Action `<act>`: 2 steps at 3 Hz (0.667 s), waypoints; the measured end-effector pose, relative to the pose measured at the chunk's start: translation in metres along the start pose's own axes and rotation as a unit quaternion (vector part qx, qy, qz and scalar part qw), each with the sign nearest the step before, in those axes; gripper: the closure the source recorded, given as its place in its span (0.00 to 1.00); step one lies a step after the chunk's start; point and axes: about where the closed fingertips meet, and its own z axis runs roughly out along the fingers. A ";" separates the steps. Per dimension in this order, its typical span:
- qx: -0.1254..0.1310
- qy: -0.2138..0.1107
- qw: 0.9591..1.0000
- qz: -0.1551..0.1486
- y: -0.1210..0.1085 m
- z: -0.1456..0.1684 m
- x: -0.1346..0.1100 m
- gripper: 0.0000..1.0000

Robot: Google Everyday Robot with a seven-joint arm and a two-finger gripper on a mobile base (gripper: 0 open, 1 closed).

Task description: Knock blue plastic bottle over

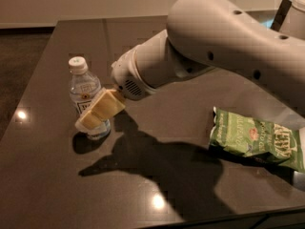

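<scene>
One blue plastic bottle (85, 87) stands upright at the left of the counter (52, 190). The gripper (99, 112) sits against its side, apparently touching, placed for a sideways shove; whether it is open or closed cannot be told. To the right, a green snack bag (257, 140) lies well apart.

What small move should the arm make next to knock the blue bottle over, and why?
Probably push the gripper sideways, toward the left edge of the view, into the blue plastic bottle. The bottle stands upright on the table, and the gripper is already at about its middle, so a short push may tip it.
</scene>
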 end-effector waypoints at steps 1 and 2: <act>-0.007 -0.013 1.000 0.000 0.005 0.010 -0.009 0.00; -0.012 -0.020 1.000 -0.001 0.006 0.015 -0.014 0.18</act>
